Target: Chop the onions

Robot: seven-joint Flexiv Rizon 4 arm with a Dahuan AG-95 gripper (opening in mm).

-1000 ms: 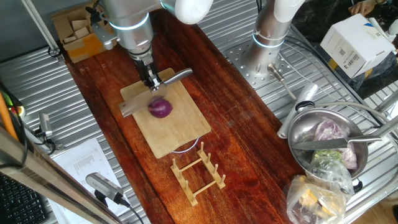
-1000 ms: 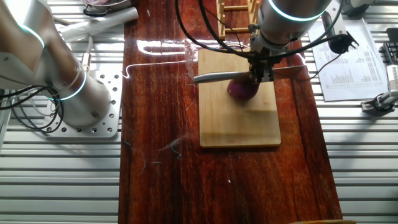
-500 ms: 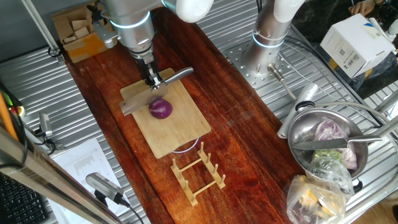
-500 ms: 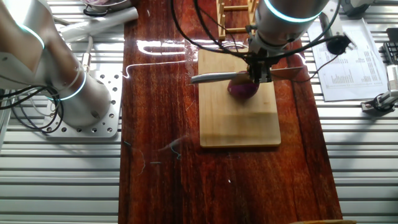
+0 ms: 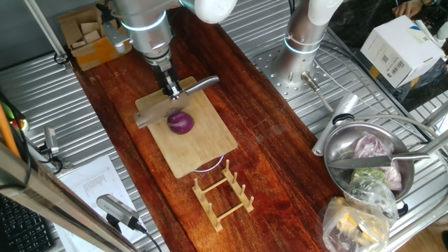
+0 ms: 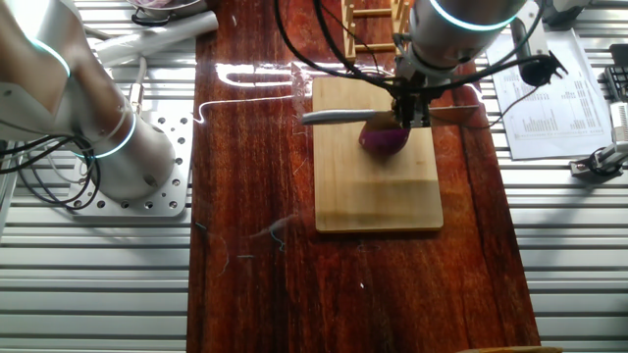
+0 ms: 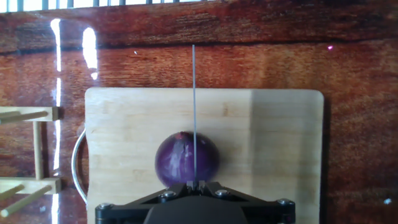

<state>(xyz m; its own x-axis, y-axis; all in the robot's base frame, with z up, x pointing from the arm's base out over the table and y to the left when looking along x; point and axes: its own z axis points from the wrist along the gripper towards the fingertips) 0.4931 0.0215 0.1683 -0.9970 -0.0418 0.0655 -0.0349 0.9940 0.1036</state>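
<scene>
**Knife held edge-down above a red onion on a bamboo board**

A small round red onion with glossy purple skin is seen resting on a pale rectangular bamboo cutting board, toward the end of the board nearer the arm. The board is laid on a long dark reddish wooden tabletop, which is flanked by ribbed metal surfaces.

The two-finger gripper is pointed straight down over the board and is closed on a steel kitchen knife; the heel of the blade, where it meets the handle, is clamped between the fingers, with the blade stretched out to one side and the grey handle end to the other. In the hand view the knife is shown edge-on as a thin vertical line running across the middle of the onion, so the blade is lined up over the onion's centre. Whether the edge is touching the skin cannot be told from these views. In the other fixed view the blade is seen crossing just above the onion.

A small wooden slatted rack is stood on the tabletop just beyond the board's far end. Well apart, a round steel bowl holding pale purple-white leafy vegetable is placed on the metal surface.
</scene>
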